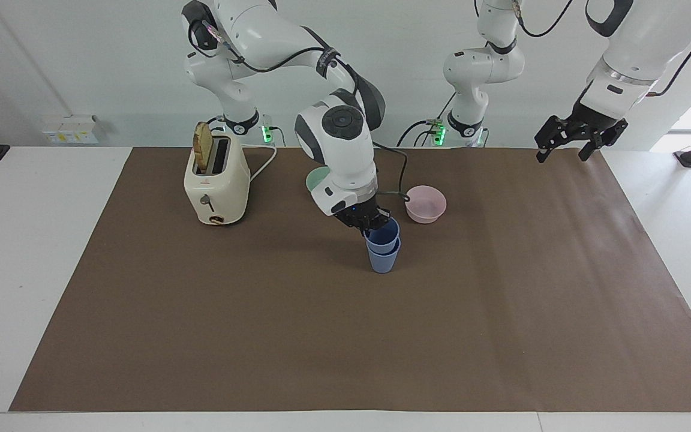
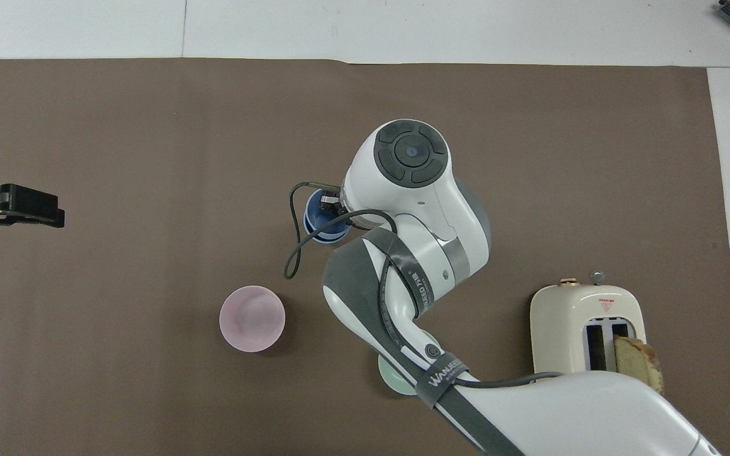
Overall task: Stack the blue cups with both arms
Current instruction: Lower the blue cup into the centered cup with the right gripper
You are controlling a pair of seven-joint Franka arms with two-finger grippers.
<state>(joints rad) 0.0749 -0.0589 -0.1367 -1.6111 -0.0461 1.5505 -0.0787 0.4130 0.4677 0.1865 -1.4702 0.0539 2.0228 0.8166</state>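
Two blue cups stand nested near the middle of the brown mat: the upper cup (image 1: pixel 385 234) sits inside the lower cup (image 1: pixel 383 261). My right gripper (image 1: pixel 370 226) is shut on the upper cup's rim, on the side toward the toaster. In the overhead view the cups (image 2: pixel 320 226) show just past the right arm's wrist, and the right gripper (image 2: pixel 329 204) is mostly hidden under it. My left gripper (image 1: pixel 561 156) waits open and empty, raised over the mat's edge at the left arm's end; it also shows in the overhead view (image 2: pixel 48 209).
A pink bowl (image 1: pixel 425 204) sits beside the cups, nearer the robots. A mint-green bowl (image 1: pixel 315 180) is partly hidden by the right arm. A cream toaster (image 1: pixel 216 183) with a bread slice stands toward the right arm's end.
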